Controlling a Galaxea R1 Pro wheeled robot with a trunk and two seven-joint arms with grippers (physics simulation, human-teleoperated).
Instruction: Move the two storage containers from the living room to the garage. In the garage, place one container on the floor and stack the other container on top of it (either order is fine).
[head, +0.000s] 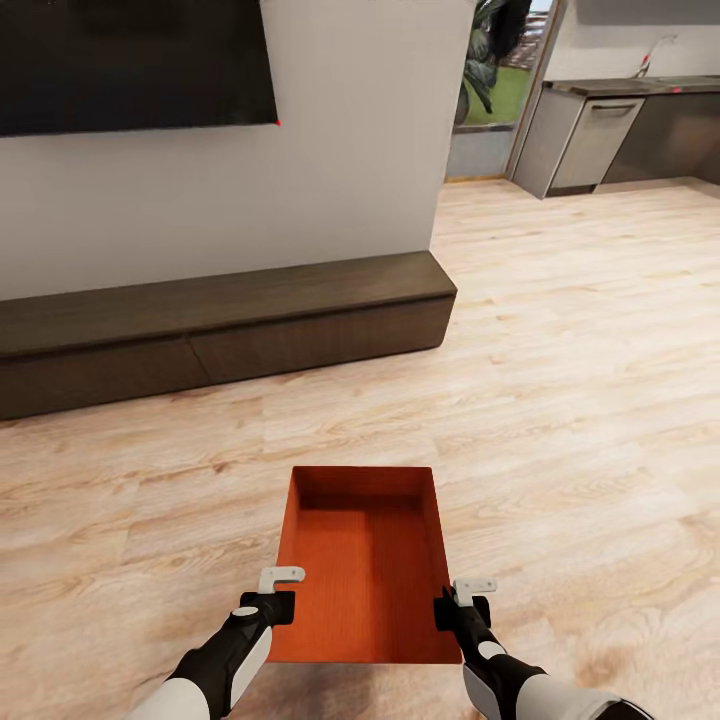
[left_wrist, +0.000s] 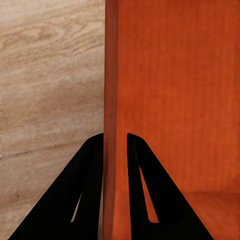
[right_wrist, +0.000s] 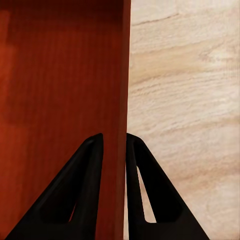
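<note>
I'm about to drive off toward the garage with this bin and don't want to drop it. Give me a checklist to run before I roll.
1. Left claw on the bin wall: ok, one finger on each side of the left wall of the storage container.
2. Right claw on the opposite wall: ok, it straddles the right wall the same way.
3. Bin level between the arms: ok, it looks even in the head view.
4. Bin empty, nothing to spill: ok, its inside is bare.
5. Room to turn: ok to the right over the wood floor; the low cabinet stands ahead.
6. Second container located: cannot tell.
</note>
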